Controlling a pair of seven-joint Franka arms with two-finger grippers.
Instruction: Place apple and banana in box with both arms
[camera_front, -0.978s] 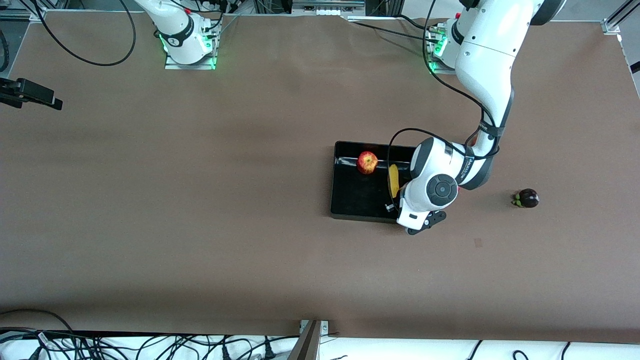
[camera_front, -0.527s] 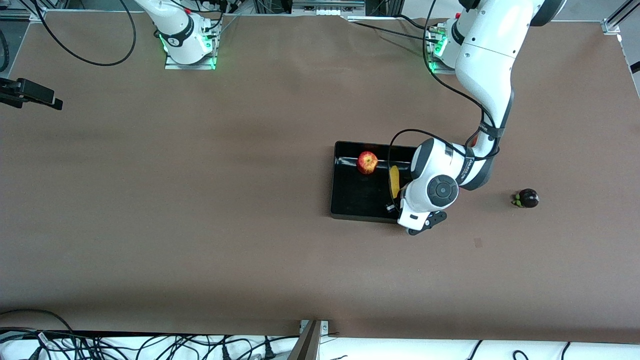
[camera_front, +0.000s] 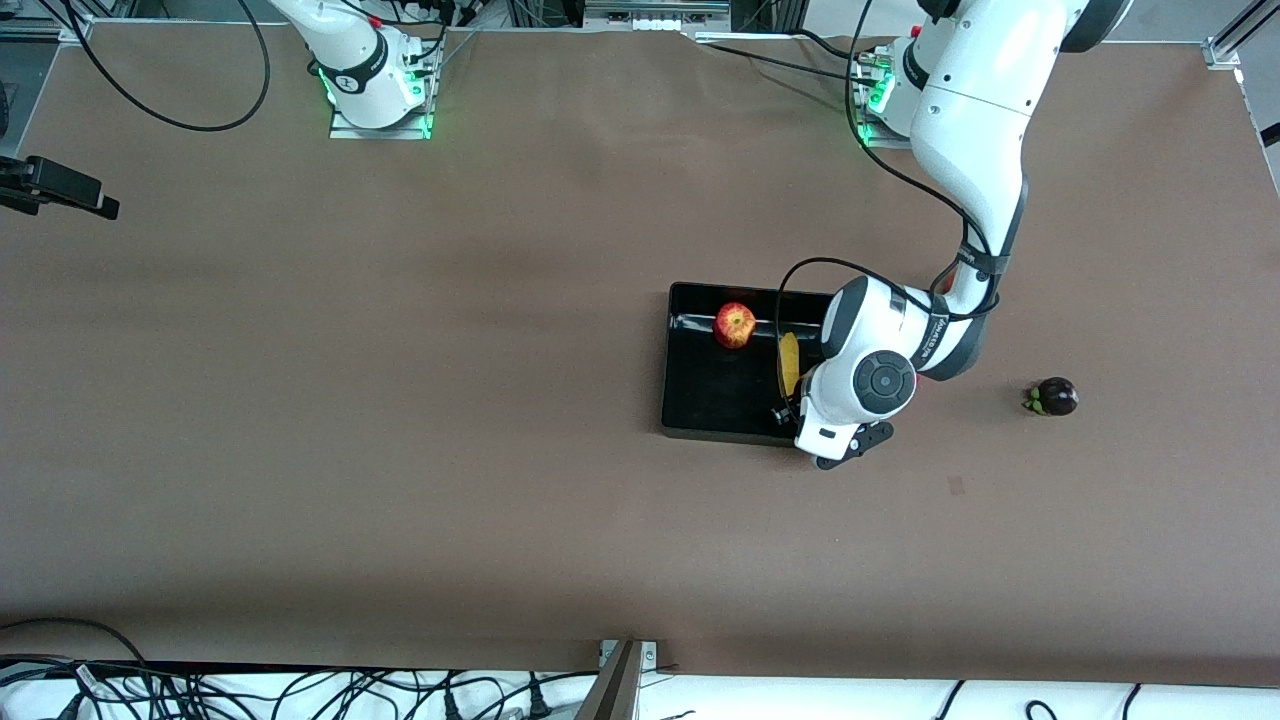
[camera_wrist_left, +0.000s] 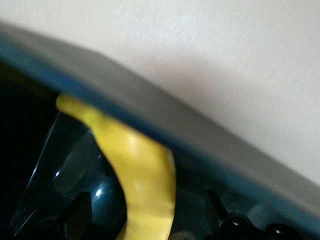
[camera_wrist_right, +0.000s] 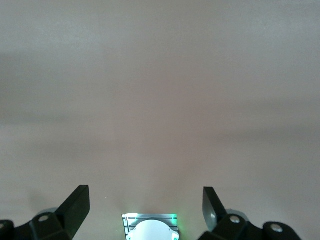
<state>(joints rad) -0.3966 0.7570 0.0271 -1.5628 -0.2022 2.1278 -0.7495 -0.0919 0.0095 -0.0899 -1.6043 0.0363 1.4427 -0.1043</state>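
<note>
1. Left gripper (camera_wrist_left: 145, 220) down inside the box (camera_front: 700, 400), at the end of it toward the left arm's end of the table; wrist body hides most of it from the front camera.
2. Left jaws apart: fingers (camera_wrist_left: 75, 215) stand wide on either side of the banana (camera_wrist_left: 140, 170), gap visible on both sides, no clamp.
3. Banana between the left jaws, curving away from them along the box wall; only a yellow strip (camera_front: 788, 362) seen from the front camera, beside the wrist.
4. Apple (camera_front: 735, 325) in the box too, clear of the left jaws, toward the right arm's end of the table from the banana and farther from the front camera.
5. Right gripper (camera_wrist_right: 145, 210) over bare table (camera_front: 400, 400) off to the side of its own base, waiting; jaws apart, nothing between them.
6. Dark round fruit with green bit (camera_front: 1054, 397) on the table outside the box, toward the left arm's end, well apart from both jaws.
</note>
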